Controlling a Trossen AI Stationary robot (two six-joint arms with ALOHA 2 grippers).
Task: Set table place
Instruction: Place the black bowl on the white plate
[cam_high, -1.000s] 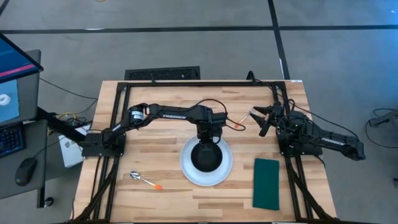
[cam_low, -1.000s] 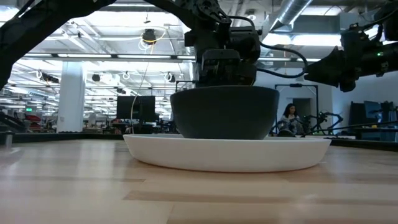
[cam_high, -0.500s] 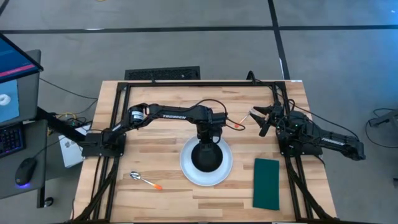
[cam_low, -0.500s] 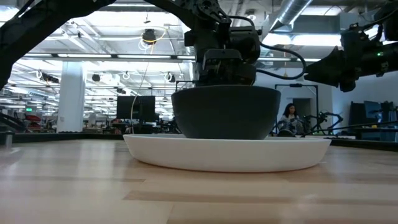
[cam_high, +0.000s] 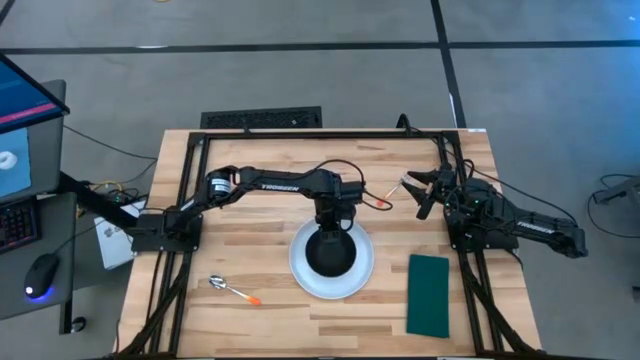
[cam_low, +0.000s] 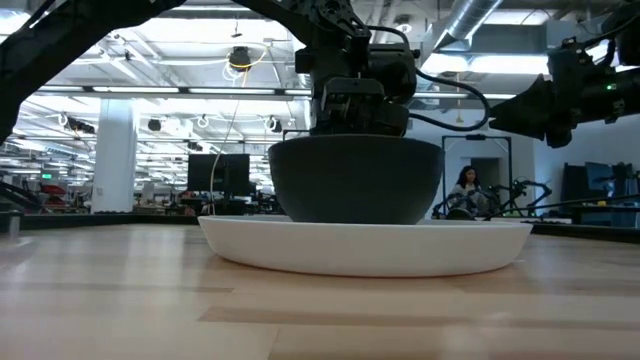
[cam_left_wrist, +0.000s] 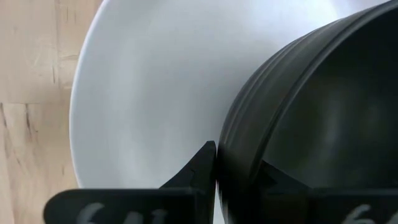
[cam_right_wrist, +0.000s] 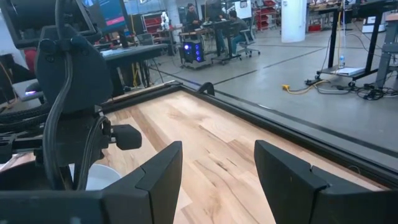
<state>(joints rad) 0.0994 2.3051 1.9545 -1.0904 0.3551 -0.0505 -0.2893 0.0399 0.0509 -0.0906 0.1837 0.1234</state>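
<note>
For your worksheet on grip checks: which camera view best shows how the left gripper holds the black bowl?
The left wrist view: its finger clamps the black bowl by the rim. The high and low views show only the bowl on the plate; the right wrist view shows only part of them.

— Where was your left hand (cam_high: 333, 222)?
— Reached out to mid-tabletop, pointed down, fingers (cam_left_wrist: 200, 169) pinched on a rim.
— And the right hand (cam_high: 414, 193)?
— Raised at my right side, fingers (cam_right_wrist: 161, 169) spread.
</note>
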